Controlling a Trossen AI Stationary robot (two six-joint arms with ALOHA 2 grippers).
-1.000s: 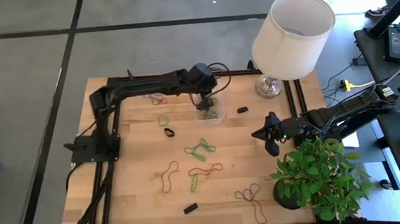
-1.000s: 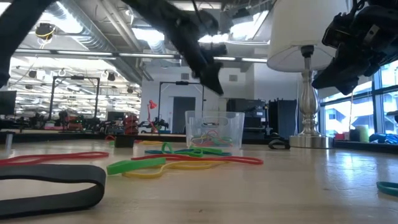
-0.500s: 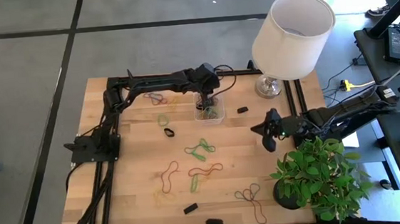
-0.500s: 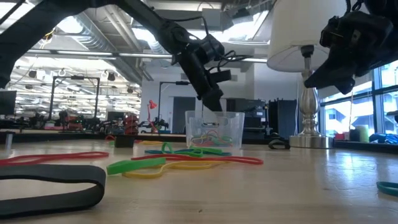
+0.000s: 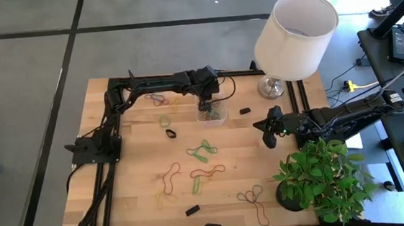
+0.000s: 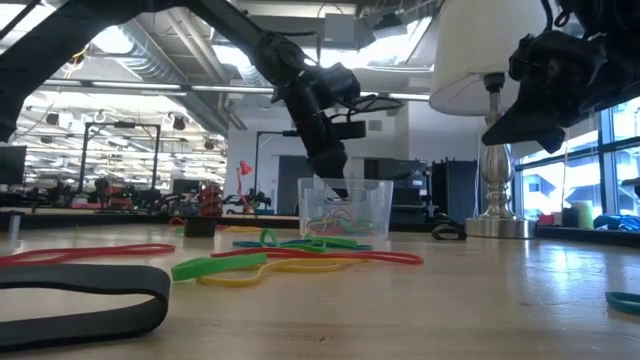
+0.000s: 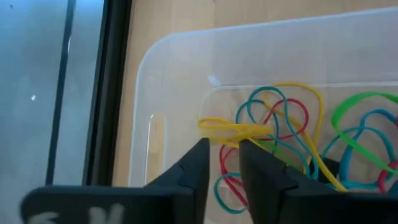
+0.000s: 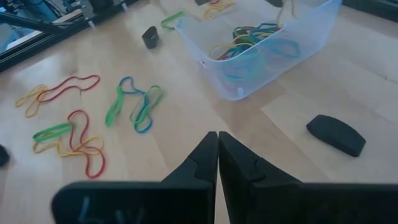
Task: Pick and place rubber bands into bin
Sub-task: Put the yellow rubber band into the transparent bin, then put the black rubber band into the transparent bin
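Observation:
The clear bin (image 5: 211, 115) stands on the far middle of the table and holds several coloured rubber bands (image 7: 280, 118). My left gripper (image 7: 224, 149) points steeply down into the bin's mouth (image 6: 338, 188), its fingers a narrow gap apart. A yellow band (image 7: 231, 129) lies right at their tips. More rubber bands lie flat on the wood: green ones (image 5: 203, 150), red ones (image 5: 208, 172), a black one (image 5: 170, 133) and a blue-grey one (image 5: 252, 196). My right gripper (image 8: 217, 138) hovers shut above the table's right side (image 5: 267, 138), holding nothing. My left gripper comes at the bin from above, slanting down, with its tips inside the rim. The yellow band's bunched end (image 7: 224, 127) lies across the gap just past the fingertips. Whether the fingers touch it I cannot tell.
A white lampshade on a metal base (image 5: 293, 37) stands at the far right corner, and a potted plant (image 5: 323, 179) at the near right. Small black blocks lie beside the bin (image 5: 245, 111) and near the front edge (image 5: 192, 210). Black frame rails run along the left and far edges.
My left gripper has sunk from above the bin until its tips are inside the bin's mouth, tipping more steeply downward as it went. The bin has stayed where it was.

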